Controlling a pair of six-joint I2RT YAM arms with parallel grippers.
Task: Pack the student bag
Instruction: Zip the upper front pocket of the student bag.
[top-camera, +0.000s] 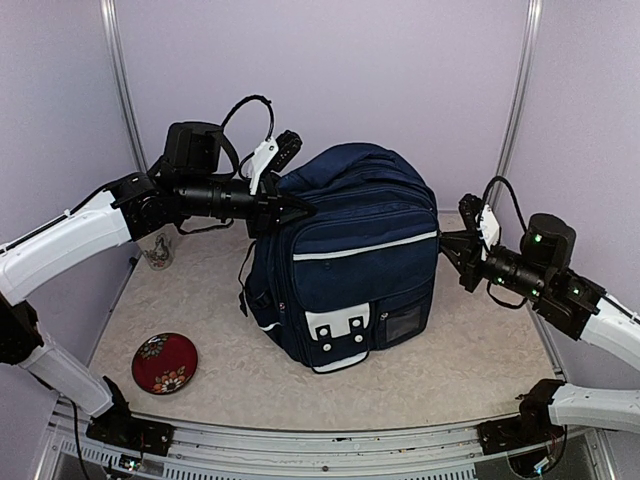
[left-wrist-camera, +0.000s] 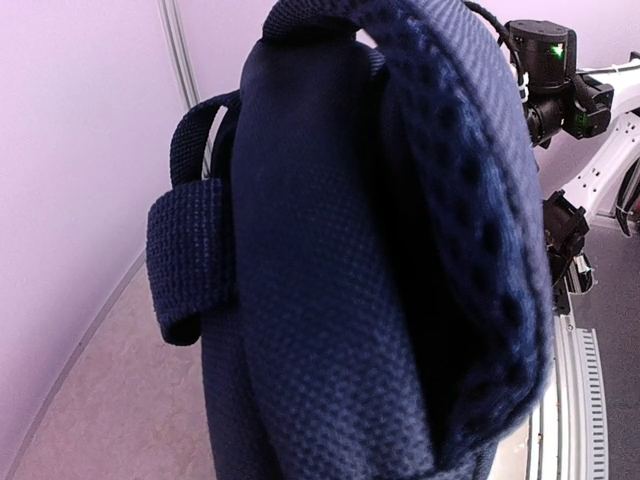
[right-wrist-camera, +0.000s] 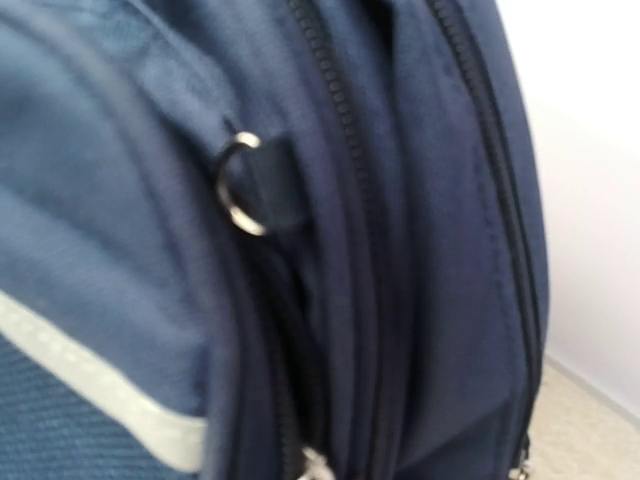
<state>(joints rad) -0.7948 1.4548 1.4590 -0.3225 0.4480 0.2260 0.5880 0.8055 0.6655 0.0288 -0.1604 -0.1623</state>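
The student bag (top-camera: 350, 262), navy blue with a white stripe and white pocket patches, stands upright in the middle of the table. My left gripper (top-camera: 300, 209) is against its upper left corner near the top. Its fingers are hidden in the left wrist view, which the bag's mesh back and padded strap (left-wrist-camera: 330, 300) fill. My right gripper (top-camera: 452, 255) is at the bag's right side, level with the stripe, with its fingers nearly closed. The right wrist view shows the bag's zip lines (right-wrist-camera: 360, 250) and a metal ring (right-wrist-camera: 238, 190) up close and blurred.
A round red dish with a flower pattern (top-camera: 165, 362) lies at the front left. A small patterned cup (top-camera: 157, 250) stands at the left under my left arm. Purple walls with metal posts close in the back and sides.
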